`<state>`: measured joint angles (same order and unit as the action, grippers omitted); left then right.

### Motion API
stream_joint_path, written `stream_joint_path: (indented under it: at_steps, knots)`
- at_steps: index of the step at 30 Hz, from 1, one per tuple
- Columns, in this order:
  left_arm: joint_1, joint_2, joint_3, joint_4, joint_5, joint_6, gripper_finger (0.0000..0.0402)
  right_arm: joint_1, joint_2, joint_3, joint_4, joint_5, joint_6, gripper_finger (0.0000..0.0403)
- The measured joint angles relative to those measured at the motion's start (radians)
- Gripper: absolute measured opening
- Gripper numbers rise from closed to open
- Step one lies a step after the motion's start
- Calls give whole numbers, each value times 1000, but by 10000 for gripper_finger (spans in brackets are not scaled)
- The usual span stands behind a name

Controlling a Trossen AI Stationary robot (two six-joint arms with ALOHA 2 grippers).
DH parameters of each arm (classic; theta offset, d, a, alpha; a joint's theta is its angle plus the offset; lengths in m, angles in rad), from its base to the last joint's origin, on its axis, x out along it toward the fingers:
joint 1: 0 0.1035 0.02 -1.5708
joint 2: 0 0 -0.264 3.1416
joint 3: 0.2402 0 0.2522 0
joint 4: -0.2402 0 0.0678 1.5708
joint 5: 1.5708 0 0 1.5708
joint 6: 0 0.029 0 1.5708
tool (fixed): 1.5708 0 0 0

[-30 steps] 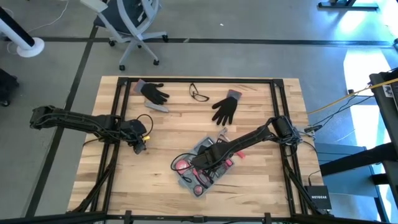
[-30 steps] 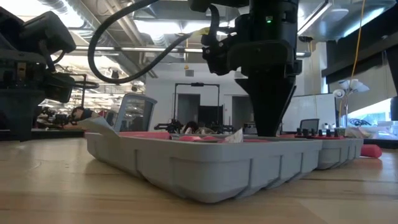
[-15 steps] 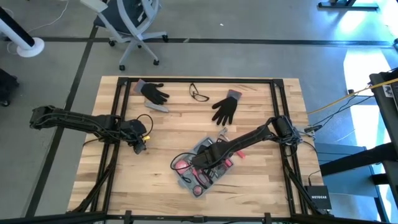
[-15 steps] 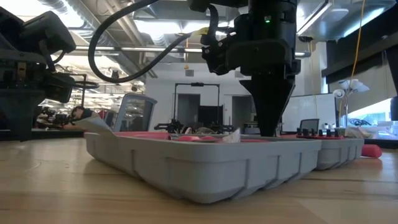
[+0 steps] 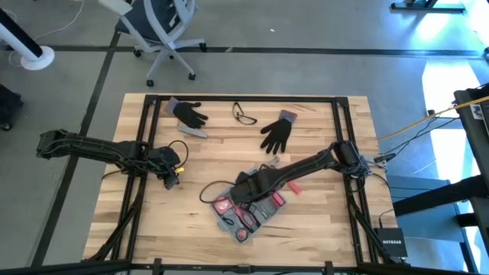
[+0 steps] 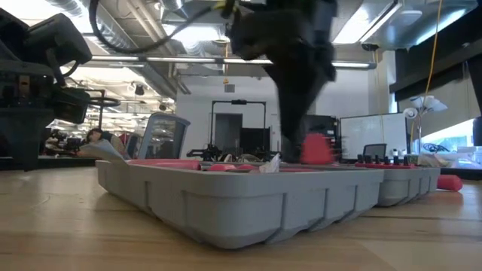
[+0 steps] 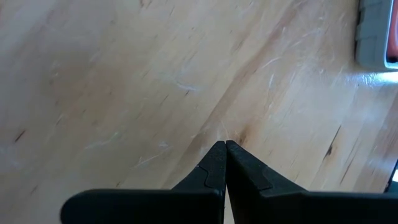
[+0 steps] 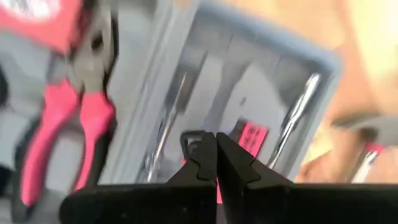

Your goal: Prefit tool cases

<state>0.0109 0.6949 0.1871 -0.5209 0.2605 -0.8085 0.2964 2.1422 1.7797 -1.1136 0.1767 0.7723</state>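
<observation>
We see the tool case (image 5: 250,208) lying open near the surface's (image 5: 321,137) front edge, blue-grey, with pink-handled tools in its recesses. Compared with a second ago, the right hand (image 5: 238,194) has clenched empty and moved toward the case's left half. The left hand (image 5: 171,179) rests clenched near the left edge.

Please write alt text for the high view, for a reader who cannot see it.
On a wooden table, the right gripper, jaws shut, hangs over an open grey tool case holding pink tools. The left gripper waits at the left; two black gloves and glasses lie behind.
</observation>
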Motion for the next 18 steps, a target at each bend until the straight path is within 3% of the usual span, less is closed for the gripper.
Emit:
stream_joint_path:
  at_steps: [7, 15, 18]
  knots:
    - [0, 0, 0, 0, 1, 32, 0, -37, -2, 116, -170, 86, -41, 0]
    - [0, 0, 0, 0, 0, 94, 0, -70, -15, 129, -306, 85, -62, 0]
    - [0, 0, 0, 0, -1, 138, 0, -54, -22, 119, -317, 40, -56, 0]
